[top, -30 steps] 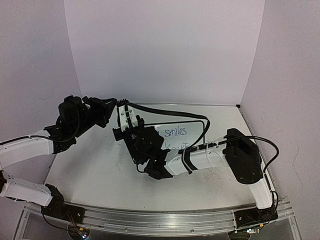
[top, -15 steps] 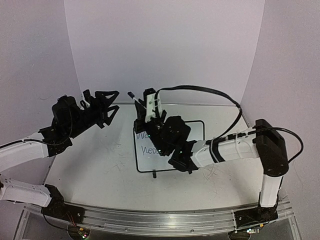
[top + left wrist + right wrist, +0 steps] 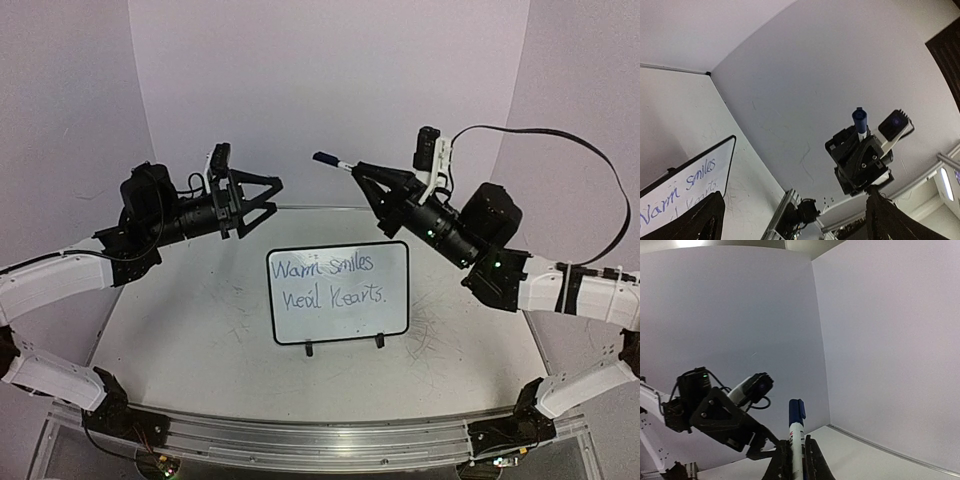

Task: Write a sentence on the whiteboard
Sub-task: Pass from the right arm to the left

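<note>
Right pincer (image 3: 364, 173) clamps a blue-capped marker (image 3: 330, 161) aloft; left pincer (image 3: 266, 206) gapes wide.

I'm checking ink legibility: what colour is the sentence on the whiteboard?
Blue ink; the sentence shows best in the top external view.

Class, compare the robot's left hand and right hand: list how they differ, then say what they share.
The left hand is open; the right hand is shut. The left hand holds nothing; the right hand grips a blue-tipped marker. Both are black, up in the air, and face each other.
</note>
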`<state>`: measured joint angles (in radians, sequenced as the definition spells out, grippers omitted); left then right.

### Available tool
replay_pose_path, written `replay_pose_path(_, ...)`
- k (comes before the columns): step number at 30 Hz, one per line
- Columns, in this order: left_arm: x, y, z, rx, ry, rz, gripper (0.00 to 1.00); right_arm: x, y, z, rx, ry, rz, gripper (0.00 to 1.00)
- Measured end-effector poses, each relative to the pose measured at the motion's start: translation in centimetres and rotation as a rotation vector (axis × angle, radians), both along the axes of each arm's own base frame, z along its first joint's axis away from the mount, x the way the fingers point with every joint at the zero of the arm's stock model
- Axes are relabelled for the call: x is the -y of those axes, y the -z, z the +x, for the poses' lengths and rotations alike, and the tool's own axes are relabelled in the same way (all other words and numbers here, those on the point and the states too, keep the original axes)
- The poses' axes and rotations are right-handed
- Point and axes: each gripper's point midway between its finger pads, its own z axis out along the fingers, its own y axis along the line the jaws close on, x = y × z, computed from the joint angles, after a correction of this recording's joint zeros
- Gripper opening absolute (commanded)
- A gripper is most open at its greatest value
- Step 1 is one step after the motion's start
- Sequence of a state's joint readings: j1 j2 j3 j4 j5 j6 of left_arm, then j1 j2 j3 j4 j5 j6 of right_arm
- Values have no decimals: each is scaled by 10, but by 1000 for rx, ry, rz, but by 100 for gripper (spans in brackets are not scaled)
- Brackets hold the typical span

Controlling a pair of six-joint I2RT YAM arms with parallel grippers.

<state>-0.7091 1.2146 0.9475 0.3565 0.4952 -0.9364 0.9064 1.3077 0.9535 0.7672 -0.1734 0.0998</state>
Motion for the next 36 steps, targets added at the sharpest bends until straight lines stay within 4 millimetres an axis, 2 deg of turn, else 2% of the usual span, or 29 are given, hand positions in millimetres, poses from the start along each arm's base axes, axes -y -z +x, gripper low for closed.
replay_pose_path(2,11,0,-11,27,88,17,99,-1,-1,-11,-9,-69,-15,0)
replay_pose_path(5,27,-8,-31,74,202,24,96,-9,11,-22,-48,-160,-54,0)
replay_pose_path(8,38,-16,-51,114,288,18,88,-17,24,-29,-91,-227,-93,0)
replay_pose_path(10,40,-21,-58,137,321,15,78,-20,30,-33,-109,-264,-110,0)
replay_pose_path(12,41,-21,-61,142,337,15,68,-22,33,-36,-121,-288,-119,0)
replay_pose_path(16,41,-20,-62,150,346,19,58,-24,37,-40,-141,-325,-128,0)
replay_pose_path(19,41,-20,-63,148,350,19,44,-25,39,-43,-150,-351,-135,0)
replay_pose_path(22,41,-20,-63,146,354,19,37,-25,40,-46,-153,-372,-137,0)
replay_pose_path(25,42,-18,-64,142,361,21,25,-26,40,-49,-154,-388,-139,0)
replay_pose_path(33,46,-11,-62,124,375,32,3,-31,48,-51,-180,-426,-150,0)
replay_pose_path(36,46,-12,-62,136,374,30,0,-32,49,-50,-186,-434,-148,0)
